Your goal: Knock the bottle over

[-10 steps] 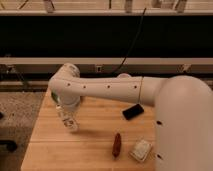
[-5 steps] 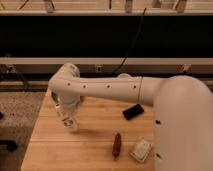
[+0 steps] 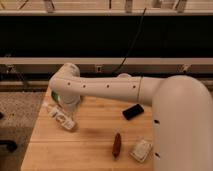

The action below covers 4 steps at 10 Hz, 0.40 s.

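Observation:
The bottle (image 3: 61, 118) is small and clear, with a pale label and a white cap. It lies on its side on the wooden table (image 3: 95, 132) near the left edge, with one end pointing to the far left. My gripper (image 3: 68, 104) hangs under the white arm's wrist, just above and behind the bottle. The wrist hides most of it.
A black flat object (image 3: 132, 111) lies right of the middle. A brown oblong item (image 3: 116, 145) and a white packet (image 3: 141, 150) lie near the front right. Something green (image 3: 54, 95) peeks out behind the wrist. The table's left edge is close to the bottle.
The bottle stood under the gripper before; now it lies on its side on the table. The arm has barely moved.

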{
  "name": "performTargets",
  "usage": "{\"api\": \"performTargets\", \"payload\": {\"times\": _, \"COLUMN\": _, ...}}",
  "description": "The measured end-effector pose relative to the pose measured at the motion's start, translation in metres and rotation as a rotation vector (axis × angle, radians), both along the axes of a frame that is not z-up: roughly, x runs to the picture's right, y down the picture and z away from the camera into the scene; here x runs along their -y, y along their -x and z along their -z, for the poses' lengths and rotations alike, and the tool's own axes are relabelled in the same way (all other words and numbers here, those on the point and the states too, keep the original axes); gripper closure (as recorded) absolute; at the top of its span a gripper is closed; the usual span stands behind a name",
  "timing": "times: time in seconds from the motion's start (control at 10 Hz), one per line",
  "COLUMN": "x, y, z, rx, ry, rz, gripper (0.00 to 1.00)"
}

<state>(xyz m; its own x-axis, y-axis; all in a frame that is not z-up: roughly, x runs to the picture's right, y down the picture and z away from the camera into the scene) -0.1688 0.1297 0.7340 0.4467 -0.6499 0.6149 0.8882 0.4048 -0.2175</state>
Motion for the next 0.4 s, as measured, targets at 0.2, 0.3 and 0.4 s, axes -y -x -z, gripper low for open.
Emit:
{"api": "performTargets", "payload": {"times": 0.2, "x": -0.0017, "y": 0.0010, "z": 0.0017, "rx": 0.007, "ry": -0.001, "rz": 0.007, "gripper": 1.00}}
{"api": "performTargets", "payload": {"times": 0.3, "x": 0.0012, "y": -0.0015, "z": 0.0022, "rx": 0.005, "ry": -0.004, "rz": 0.002, "gripper": 1.00}}
{"api": "performTargets", "payload": {"times": 0.4, "x": 0.0042, "y": -0.0046, "z": 0.0023, "rx": 0.004, "ry": -0.005, "rz": -0.003, "gripper": 1.00}}
